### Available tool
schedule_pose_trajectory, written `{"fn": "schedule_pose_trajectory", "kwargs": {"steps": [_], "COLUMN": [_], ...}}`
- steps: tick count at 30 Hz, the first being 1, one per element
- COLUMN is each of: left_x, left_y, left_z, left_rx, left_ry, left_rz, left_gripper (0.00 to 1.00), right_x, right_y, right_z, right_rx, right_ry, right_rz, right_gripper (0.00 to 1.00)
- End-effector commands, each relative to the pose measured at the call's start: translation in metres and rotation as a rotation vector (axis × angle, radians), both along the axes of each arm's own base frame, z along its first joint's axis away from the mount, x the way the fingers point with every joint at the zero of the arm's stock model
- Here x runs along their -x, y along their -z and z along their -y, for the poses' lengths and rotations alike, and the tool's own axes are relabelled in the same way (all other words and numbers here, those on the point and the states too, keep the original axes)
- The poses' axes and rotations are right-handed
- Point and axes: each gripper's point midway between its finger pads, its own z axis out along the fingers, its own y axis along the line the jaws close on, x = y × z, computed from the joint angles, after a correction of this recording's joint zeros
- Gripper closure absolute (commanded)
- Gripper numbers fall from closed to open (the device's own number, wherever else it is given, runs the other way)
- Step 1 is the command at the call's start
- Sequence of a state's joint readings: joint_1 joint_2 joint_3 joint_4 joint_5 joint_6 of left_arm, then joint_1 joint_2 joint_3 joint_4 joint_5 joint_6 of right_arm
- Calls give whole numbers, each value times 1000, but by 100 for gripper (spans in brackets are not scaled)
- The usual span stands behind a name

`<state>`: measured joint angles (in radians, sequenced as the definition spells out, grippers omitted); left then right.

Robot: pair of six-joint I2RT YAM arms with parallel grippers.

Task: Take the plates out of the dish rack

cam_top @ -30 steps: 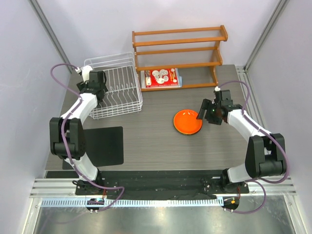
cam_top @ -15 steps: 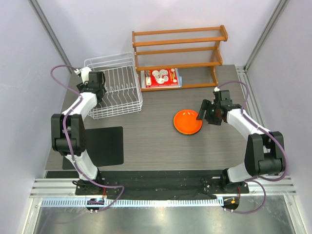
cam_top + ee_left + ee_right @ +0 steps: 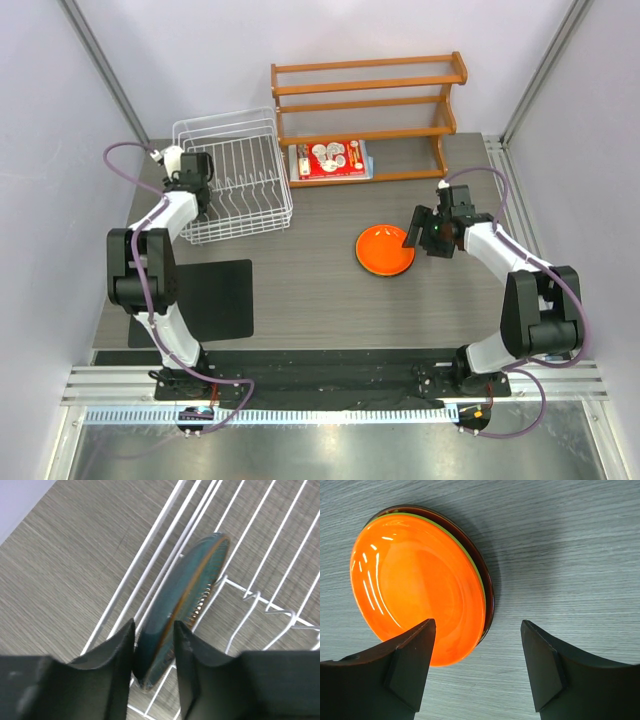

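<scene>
The dark teal plate (image 3: 192, 580) stands on edge in the white wire dish rack (image 3: 250, 130), at its left end. My left gripper (image 3: 154, 625) is closing on the plate's upper rim, one finger beside each face; it also shows in the top view (image 3: 193, 168). The orange plate (image 3: 385, 250) lies on the table, stacked on the lime green plate (image 3: 456, 538) and the dark red plate (image 3: 489, 587), of which only the rims show. My right gripper (image 3: 477, 625) is open and empty, just above the stack's right edge.
An orange-brown wooden slatted shelf (image 3: 370, 100) stands at the back. A red-and-white packet (image 3: 332, 160) lies inside it. A black mat (image 3: 215, 298) lies at the front left. The rack's wires (image 3: 150, 545) run close beside my left fingers.
My left gripper has shifted down at the rack's left end. The right gripper has barely moved beside the plate stack.
</scene>
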<state>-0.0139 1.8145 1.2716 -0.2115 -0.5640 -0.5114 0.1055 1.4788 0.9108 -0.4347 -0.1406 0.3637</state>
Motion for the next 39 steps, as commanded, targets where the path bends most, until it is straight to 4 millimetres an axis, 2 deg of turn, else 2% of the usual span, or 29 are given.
{"fn": "schedule_pose_trajectory", "kwargs": {"steps": [1, 3, 4, 6, 7, 10, 13, 17, 21, 23, 27, 31, 32, 34, 35, 36, 37, 38, 39], "left_x": [-8, -7, -7, -5, -4, -2, 0, 6, 9, 12, 21, 29, 30, 35, 37, 40, 42, 44, 49], "left_y": [-16, -19, -22, -26, -31, -42, -62, -103, -134, -140, -166, -179, -177, -182, -174, -175, -174, -181, -168], "left_z": [-4, -5, -5, -5, -5, -6, -7, -7, -6, -4, 4, 26, 34, 59, 70, 96, 108, 118, 130], "left_rx": [12, 9, 10, 5, 1, -11, -24, -39, -55, -53, -21, 78, 119, 222, 269, 382, 426, 455, 535], "left_ry": [-19, -23, -19, -18, -16, -14, 1, 14, 41, 52, 91, 172, 199, 291, 329, 417, 465, 496, 505], "left_rz": [83, 87, 92, 102, 111, 123, 150, 221, 261, 253, 299, 347, 350, 375, 368, 385, 393, 428, 418], "left_gripper": [71, 77, 86, 89, 100, 100, 100, 100, 100, 100, 100, 100, 100, 100, 100, 100, 100, 100, 100], "right_x": [-10, -10, -10, -9, -9, -9, -9, -9, -10, -9, -11, -11, -12, -12, -13, -14, -12, -15, -15], "right_y": [-6, -6, -6, -5, -5, -3, -5, -10, -15, -16, -26, -47, -53, -68, -75, -82, -92, -100, -106], "right_z": [-2, -2, -2, -3, -3, -4, -5, -4, -5, -6, -6, -17, -20, -29, -35, -40, -50, -57, -63], "right_rx": [4, 2, 2, 2, 0, -5, -10, -6, -9, -9, 3, -15, -27, -63, -89, -111, -164, -201, -233], "right_ry": [-17, -18, -18, -22, -21, -27, -28, -23, -27, -26, -23, -52, -58, -78, -97, -107, -129, -148, -162], "right_rz": [30, 30, 30, 27, 25, 20, 22, 38, 55, 57, 86, 141, 159, 197, 219, 241, 263, 297, 315], "right_gripper": [25, 26, 25, 25, 26, 25, 25, 25, 25, 26, 25, 25, 25, 25, 25, 24, 24, 24, 24]}}
